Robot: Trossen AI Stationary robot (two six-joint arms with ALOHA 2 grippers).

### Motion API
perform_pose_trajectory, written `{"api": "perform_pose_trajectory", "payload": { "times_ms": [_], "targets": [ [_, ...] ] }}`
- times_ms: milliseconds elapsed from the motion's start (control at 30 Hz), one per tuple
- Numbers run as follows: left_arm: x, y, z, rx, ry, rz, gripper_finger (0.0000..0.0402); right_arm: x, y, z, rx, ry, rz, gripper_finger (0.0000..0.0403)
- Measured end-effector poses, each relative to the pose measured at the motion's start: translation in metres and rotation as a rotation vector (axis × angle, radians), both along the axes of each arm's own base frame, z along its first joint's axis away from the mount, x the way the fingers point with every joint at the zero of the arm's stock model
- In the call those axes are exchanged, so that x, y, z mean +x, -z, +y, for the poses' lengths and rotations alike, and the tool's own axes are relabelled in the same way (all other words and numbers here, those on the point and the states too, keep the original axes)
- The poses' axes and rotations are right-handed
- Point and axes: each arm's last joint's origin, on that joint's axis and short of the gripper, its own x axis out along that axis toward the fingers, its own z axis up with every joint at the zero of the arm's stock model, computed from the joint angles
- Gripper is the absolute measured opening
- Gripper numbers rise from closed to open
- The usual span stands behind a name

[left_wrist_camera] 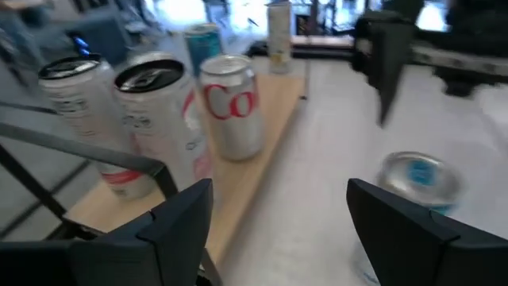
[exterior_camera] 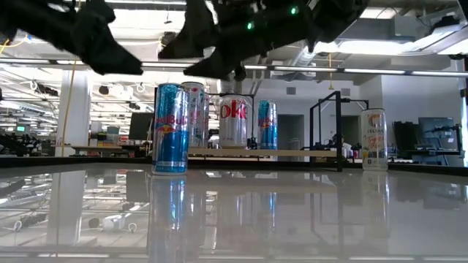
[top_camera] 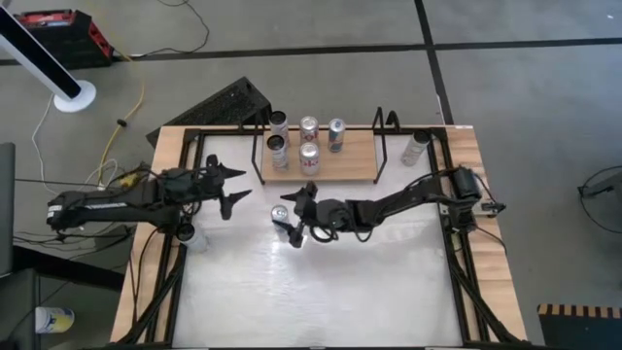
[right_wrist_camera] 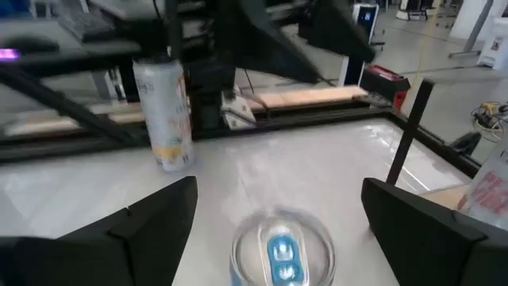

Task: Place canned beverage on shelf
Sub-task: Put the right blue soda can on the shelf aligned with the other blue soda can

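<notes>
Blue can (top_camera: pixel 280 215) between right end effector (top_camera: pixel 294 216) fingers

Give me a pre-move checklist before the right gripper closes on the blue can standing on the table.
1. Right gripper open, fingers either side of the blue can: ok.
2. Can upright on the white table: ok.
3. Fingers low enough on the can body: cannot tell.
4. Left gripper open, clear of the can: ok.
5. Free space on the shelf, which holds five cans toward its left: ok.
6. Lone can right of the shelf, outside the carry path: ok.
</notes>
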Motion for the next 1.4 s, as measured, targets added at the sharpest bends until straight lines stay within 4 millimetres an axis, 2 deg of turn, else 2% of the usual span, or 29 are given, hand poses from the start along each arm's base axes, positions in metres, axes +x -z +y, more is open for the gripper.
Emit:
{"api": "perform_pose_trajectory", "payload": {
  "times_ms": [167, 333, 700, 1133, 1267, 1400],
  "targets": [
    [0.003, 0.028, 0.002, 0.07, -0.061, -0.051, 0.0275, 0.007, 0.007, 0.001, 0.004, 0.003, -0.009, 0.0379],
    [0.002, 0.045, 0.003, 0.12, -0.075, -0.065, 0.0275, 0.014, 0.028, 0.0, -0.016, 0.053, 0.051, 0.0379],
    [0.001, 0.045, 0.004, 0.175, -0.088, -0.047, 0.0275, 0.017, 0.032, -0.005, 0.018, 0.096, 0.052, 0.0379],
    [0.001, 0.045, 0.004, 0.174, -0.088, -0.046, 0.0275, 0.015, 0.038, 0.001, 0.064, 0.102, 0.088, 0.0378],
    [0.001, 0.045, 0.004, 0.174, -0.088, -0.045, 0.0275, 0.015, 0.038, 0.001, 0.065, 0.101, 0.088, 0.036],
    [0.001, 0.046, 0.003, 0.174, -0.087, -0.036, 0.0275, 0.015, 0.037, 0.001, 0.071, 0.104, 0.084, 0.0313]
  ]
}}
